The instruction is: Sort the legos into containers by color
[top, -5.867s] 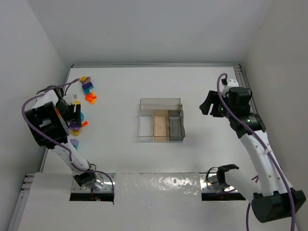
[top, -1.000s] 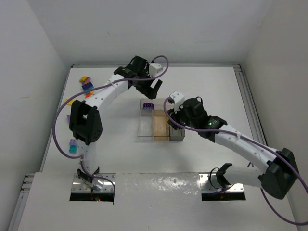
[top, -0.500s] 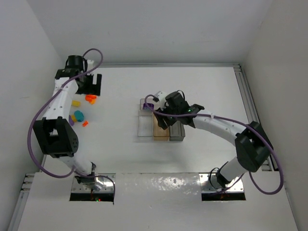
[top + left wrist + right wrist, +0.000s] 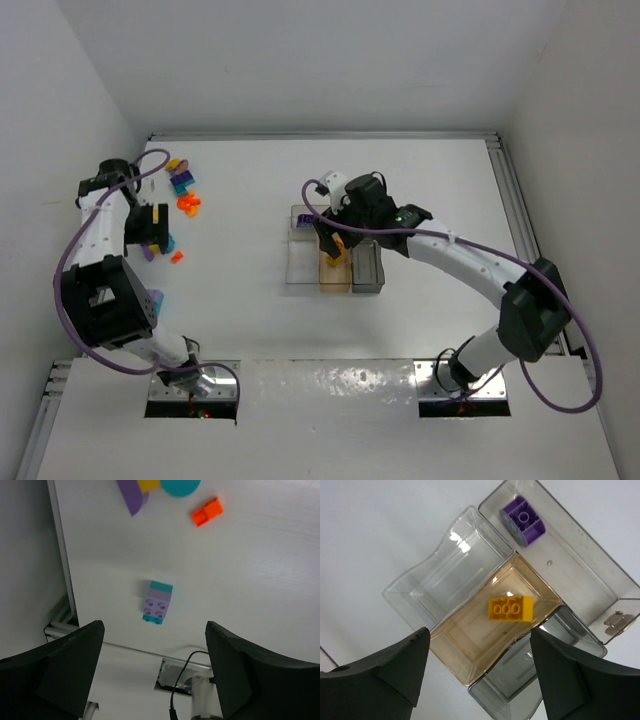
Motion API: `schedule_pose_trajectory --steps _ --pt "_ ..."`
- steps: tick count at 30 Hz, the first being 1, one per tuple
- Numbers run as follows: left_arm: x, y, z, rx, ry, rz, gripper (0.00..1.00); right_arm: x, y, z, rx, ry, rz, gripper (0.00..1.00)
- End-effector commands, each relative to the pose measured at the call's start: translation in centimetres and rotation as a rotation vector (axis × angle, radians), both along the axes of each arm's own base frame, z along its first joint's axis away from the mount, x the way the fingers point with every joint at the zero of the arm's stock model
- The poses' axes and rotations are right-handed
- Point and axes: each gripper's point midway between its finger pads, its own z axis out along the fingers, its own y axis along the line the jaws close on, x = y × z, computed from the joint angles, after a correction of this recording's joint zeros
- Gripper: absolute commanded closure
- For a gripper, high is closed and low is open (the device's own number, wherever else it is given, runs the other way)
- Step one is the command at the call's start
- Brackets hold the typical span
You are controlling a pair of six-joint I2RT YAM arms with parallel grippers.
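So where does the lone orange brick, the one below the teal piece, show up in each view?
Top external: orange brick at far left, mid-height, on the table.
Left wrist: upper right of the picture.
Right wrist: not in it.
Shared landmark: the teal piece, right beside it in the top view and at the top edge of the left wrist view.

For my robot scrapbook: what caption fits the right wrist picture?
Right pincer open over amber bin and yellow lego; purple lego in long bin.
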Motion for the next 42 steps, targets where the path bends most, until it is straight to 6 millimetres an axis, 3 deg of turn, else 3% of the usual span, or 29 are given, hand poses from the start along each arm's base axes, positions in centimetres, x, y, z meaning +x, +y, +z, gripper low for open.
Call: schedule_pose_trajectory --steps 1,3,5,7,12,15,21,28,30,33,36,40,42 --pt "-5.1 -0.5 -0.9 -0.048 0.130 -0.057 0.20 -0.3 0.7 5.3 0.118 -0.089 0.018 0.20" --pt "-6.7 0.0 -1.5 -0.037 0.154 -0.066 0.17 -0.8 0.4 5.2 0.126 -0.094 0.024 0.20" --pt "-8.4 0.0 -3.3 -0.063 0.201 -0.072 0.17 -1.1 0.1 5.8 0.139 -0.106 0.021 0.20" --pt "-9.3 -0.1 -5.0 -0.116 0.222 -0.058 0.28 -1.4 0.0 5.5 0.140 -0.096 0.015 0.21" --pt "-8.0 -0.3 -6.6 -0.173 0.207 -0.052 0.37 -1.5 -0.5 5.1 0.131 -0.077 -0.009 0.22" --pt "-6.8 0.6 -7.0 -0.142 0.183 -0.036 0.40 -1.6 -0.6 5.3 0.132 -0.078 -0.015 0.22" --pt "-6.4 1.0 -9.2 -0.170 0.239 -0.024 0.46 -1.8 -1.3 5.2 0.114 -0.086 -0.030 0.22" --pt "-5.5 1.9 -9.5 -0.134 0.226 -0.011 0.48 -1.9 -1.5 5.1 0.109 -0.088 -0.027 0.22" --pt "-5.8 1.7 -9.8 -0.143 0.240 -0.013 0.55 -1.9 -1.5 5.1 0.107 -0.090 -0.029 0.22" --pt "-6.0 1.4 -9.7 -0.157 0.239 -0.011 0.58 -1.9 -1.5 5.1 0.106 -0.091 -0.026 0.22" --pt "-5.6 1.3 -8.6 -0.161 0.214 -0.014 0.42 -2.0 -1.5 5.0 0.104 -0.089 -0.022 0.22" --pt "-4.2 2.4 -6.3 -0.111 0.160 -0.018 0.34 -2.2 -1.5 4.7 0.101 -0.079 -0.017 0.22" --pt "-4.0 2.8 -6.0 -0.094 0.157 -0.024 0.33 -2.2 -1.5 4.7 0.104 -0.076 -0.016 0.22"
